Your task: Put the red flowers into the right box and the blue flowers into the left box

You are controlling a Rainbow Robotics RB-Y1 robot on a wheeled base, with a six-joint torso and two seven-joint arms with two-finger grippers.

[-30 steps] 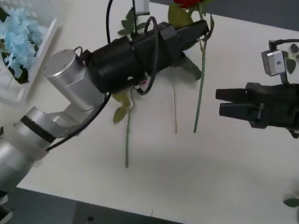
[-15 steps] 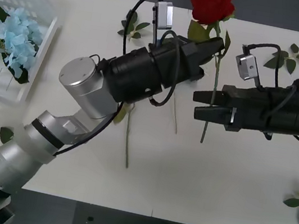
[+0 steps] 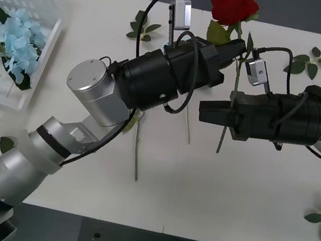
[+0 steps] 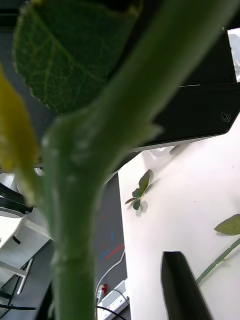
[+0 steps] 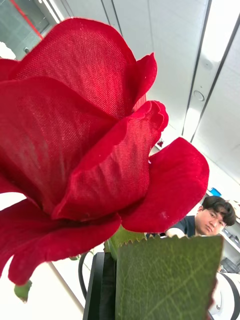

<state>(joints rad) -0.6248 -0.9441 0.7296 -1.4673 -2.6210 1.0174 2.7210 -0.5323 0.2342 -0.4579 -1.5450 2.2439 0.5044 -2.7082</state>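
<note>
Red flower (image 3: 234,4): carried toward 3 o'clock, left fingers (image 3: 236,47) clamping its stem; right fingers (image 3: 206,110), newly arrived, straddle it for handover.

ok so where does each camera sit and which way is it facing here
Front: above the arms, looking down at the table; both arms show, left claw and right claw at one red rose.
Left wrist: on the left arm, looking up past the bloom.
Right wrist: against the rose's stem.
All three share that rose.
</note>
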